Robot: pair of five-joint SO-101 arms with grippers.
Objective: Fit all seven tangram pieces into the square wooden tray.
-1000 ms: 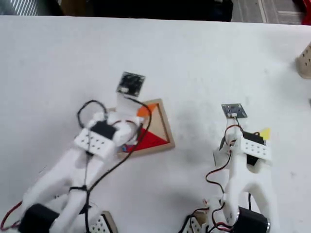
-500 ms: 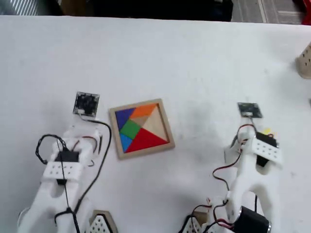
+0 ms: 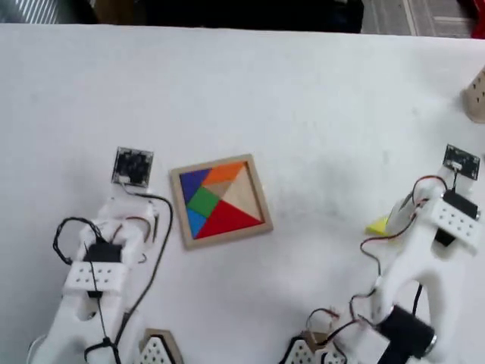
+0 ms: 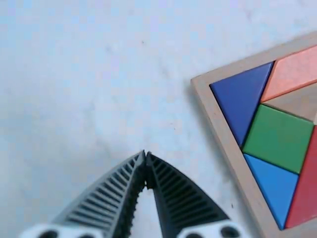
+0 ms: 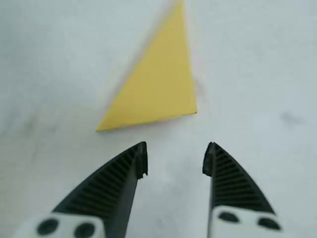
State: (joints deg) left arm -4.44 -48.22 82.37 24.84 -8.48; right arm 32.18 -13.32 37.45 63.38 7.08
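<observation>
The tray (image 3: 227,236) holds six pieces (image 3: 231,216) (two blues, orange, green, red, bare wood); the yellow triangle (image 3: 377,226) lies on the table (image 3: 303,91) well right of the tray. The left gripper (image 4: 145,157), clenched empty, is just left of the tray, and the right gripper (image 5: 175,153), jaws spread, faces the triangle.

Left arm (image 3: 79,277): white printed shell, blocky wrist housing with row of small dark holes, black patch on top. Black cable (image 3: 59,236) loops off wrist; thin red wires beside it. Small black square camera board (image 3: 134,166) at front.
Right arm (image 3: 420,259): same white shell. Red, black and white wires (image 3: 377,241) along it, black round motor (image 3: 405,340) near base, own dark camera board (image 3: 461,160).
Left pincer (image 4: 145,158), right pincer (image 5: 175,151): dark grey fingers, ribbed inner faces, tapered tips, white mounts with round screw holes.
</observation>
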